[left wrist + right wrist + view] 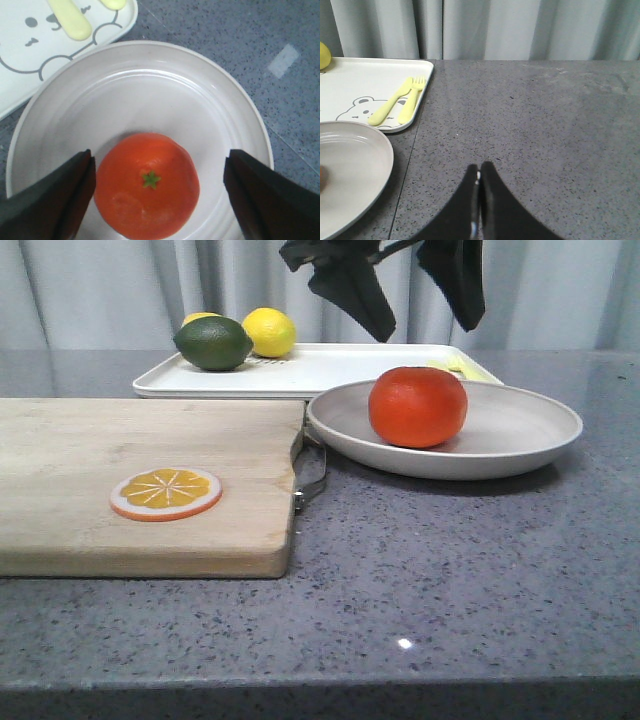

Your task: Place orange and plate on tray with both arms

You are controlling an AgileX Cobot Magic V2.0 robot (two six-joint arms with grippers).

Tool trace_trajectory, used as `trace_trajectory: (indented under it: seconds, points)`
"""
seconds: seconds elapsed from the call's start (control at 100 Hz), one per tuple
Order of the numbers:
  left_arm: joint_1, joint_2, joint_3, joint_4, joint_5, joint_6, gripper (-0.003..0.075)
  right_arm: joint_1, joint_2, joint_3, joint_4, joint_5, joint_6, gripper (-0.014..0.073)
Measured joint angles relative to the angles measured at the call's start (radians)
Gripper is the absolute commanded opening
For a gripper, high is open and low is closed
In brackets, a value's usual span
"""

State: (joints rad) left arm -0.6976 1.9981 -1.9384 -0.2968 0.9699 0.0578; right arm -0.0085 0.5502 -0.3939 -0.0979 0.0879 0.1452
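Note:
The orange point(417, 405) sits in the off-white plate point(520, 430), right of the cutting board and just in front of the white tray point(330, 370). My left gripper point(428, 332) hangs open above the orange. In the left wrist view its fingers straddle the orange point(147, 185) without touching it, gripper point(160, 152) over the plate point(150, 85), with the tray corner point(30, 65) beyond. My right gripper point(480, 167) is shut and empty over bare table, to the right of the plate point(350, 170) and the tray point(350, 85).
A wooden cutting board point(130, 470) with a metal handle lies at the left and carries an orange slice point(166, 492). On the tray are a lime point(213, 343), lemons point(268, 332) and a yellow fork and spoon point(395, 107). Curtains hang behind the table.

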Motion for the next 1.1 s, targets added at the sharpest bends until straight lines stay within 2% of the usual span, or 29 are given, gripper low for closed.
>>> trace_trajectory:
  seconds: [0.23,0.44,0.75,0.8,1.1]
  points:
    - [0.0,-0.044,0.007,0.012,0.009,0.0,0.0313,0.0,0.0,0.0,0.0,0.0,0.0,-0.0067]
    - [0.028,-0.147,0.071,0.019,0.005,0.0,0.0181,0.0,0.0,0.0,0.0,0.0,0.0,-0.0067]
    - [0.137,-0.403,0.352,0.022,-0.128,0.0,0.0,0.0,0.0,0.0,0.0,0.0,0.0,-0.0067]
    - [0.152,-0.452,0.405,0.022,-0.148,0.0,-0.002,0.0,0.0,0.0,0.0,0.0,0.0,-0.0067]
    - [0.233,-0.734,0.699,0.022,-0.224,0.0,-0.002,0.0,0.0,0.0,0.0,0.0,0.0,-0.0067]
